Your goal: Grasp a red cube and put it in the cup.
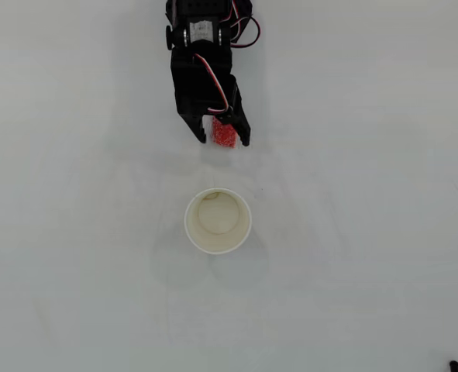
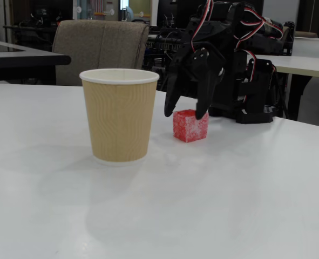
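Red cube (image 2: 190, 125) with pale speckling, cup (image 2: 119, 115) tan and finely ribbed outside with off-white rim, pale inside in the overhead view, black gripper (image 2: 185, 111) with red, white and black wires, white table (image 2: 229, 205), grey-brown woven chair (image 2: 101, 49) behind

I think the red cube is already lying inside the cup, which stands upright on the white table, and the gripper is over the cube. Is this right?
Not quite. The red cube sits on the table, apart from the upright cup, as the fixed view shows; the overhead view shows nothing red inside the cup. The gripper is indeed over the cube.
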Motion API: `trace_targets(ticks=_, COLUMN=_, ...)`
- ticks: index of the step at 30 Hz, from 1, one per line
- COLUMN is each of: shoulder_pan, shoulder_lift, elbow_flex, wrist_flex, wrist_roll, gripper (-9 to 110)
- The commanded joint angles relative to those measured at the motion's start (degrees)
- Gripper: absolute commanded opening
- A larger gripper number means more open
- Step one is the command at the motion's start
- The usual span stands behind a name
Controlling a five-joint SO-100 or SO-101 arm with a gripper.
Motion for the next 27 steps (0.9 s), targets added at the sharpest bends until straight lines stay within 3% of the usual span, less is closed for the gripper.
trace_targets(ticks=1, shoulder_pan=-0.26, shoulder_lift=0.7, elbow_flex=4.13, wrist_flex=0.09, wrist_roll=-0.35, gripper=27)
trace_targets(ticks=17, shoulder_pan=-3.69, shoulder_lift=0.53, elbow_flex=4.13, wrist_flex=9.67, wrist_roll=-0.35, gripper=27)
trace_targets(ticks=24, shoulder_pan=-3.08, shoulder_lift=0.53, elbow_flex=4.13, wrist_flex=8.44, wrist_roll=-0.35, gripper=26)
trace_targets(ticks=27, shoulder_pan=-2.37, shoulder_lift=0.62, elbow_flex=4.13, wrist_flex=7.29, wrist_roll=-0.35, gripper=19)
